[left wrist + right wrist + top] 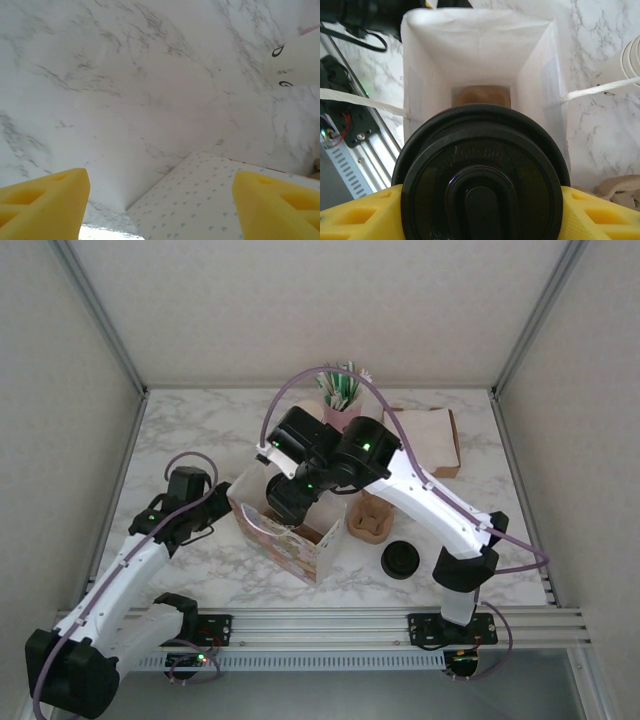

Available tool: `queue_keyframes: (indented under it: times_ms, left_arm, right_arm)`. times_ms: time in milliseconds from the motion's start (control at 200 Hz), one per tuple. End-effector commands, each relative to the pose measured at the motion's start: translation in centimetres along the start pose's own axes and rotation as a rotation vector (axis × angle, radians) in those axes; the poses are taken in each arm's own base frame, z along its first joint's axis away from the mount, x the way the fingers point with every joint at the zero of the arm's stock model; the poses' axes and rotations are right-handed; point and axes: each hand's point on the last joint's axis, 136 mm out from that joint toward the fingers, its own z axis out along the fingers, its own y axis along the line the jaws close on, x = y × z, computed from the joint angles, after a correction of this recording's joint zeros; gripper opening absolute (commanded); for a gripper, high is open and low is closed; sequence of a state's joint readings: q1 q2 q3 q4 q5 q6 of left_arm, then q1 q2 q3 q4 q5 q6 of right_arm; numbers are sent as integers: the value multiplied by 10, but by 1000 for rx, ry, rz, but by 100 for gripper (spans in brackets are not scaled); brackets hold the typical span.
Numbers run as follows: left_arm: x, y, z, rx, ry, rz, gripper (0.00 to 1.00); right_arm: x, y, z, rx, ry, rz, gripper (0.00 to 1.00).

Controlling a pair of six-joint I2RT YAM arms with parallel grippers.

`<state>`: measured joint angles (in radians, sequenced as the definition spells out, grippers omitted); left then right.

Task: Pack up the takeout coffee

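- Over the open mouth of the white-lined, flower-printed paper bag (535, 55), the right gripper (480, 212) grasps the takeout coffee (480, 165), a round disposable cup capped with a black plastic lid; its yellow foam fingers (355, 212) press on the lid's rim from both sides
- From the right wrist view the lid hides the cup's body, and past it, on the bag's floor, lies a brown panel (481, 95) too dim to name
- Two white twisted-paper handles (365, 100) run out to either side of the bag
- Seen from the top, the bag stands near the middle of the grey-veined white marble table (180, 430), with the right arm reaching over it
- Just beside the bag's left wall is the left gripper (212, 505); in its wrist view the jaws stand apart and released, with nothing between them, and a bag side printed with small blue marks lies below
- Right of the bag sits a brown moulded-pulp cup tray (368, 520), and nearer the arms a loose flat black lid (400, 560)
- Along the back stand a pink pot of green and white sticks (340, 400) and a brown cardboard box (430, 435)
- Near the bag's right side, the right wrist view catches a stack of cream paper cups (632, 65)
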<state>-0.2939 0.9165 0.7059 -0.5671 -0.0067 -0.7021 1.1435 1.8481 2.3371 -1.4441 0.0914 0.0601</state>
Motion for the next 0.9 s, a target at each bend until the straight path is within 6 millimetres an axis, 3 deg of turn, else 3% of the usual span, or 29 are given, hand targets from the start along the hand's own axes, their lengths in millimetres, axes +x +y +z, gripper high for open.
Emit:
queue_keyframes:
  times_ms: [0,215,621,891]
  left_arm:
    - [-14,3,-22,-41,-57,51,76]
    - [-32,-8,-52,-10,-119,76,77]
    - [-63,-32,-106,44,-207,111,80]
    - [-69,-53,-125,128,-205,126,82]
  right_arm:
    - [14,6,10,-20,64,-67,64]
    - [27,6,35,-14,149,-102,64]
    - [35,8,72,-18,197,-102,63]
    - [39,6,82,-10,193,-82,63]
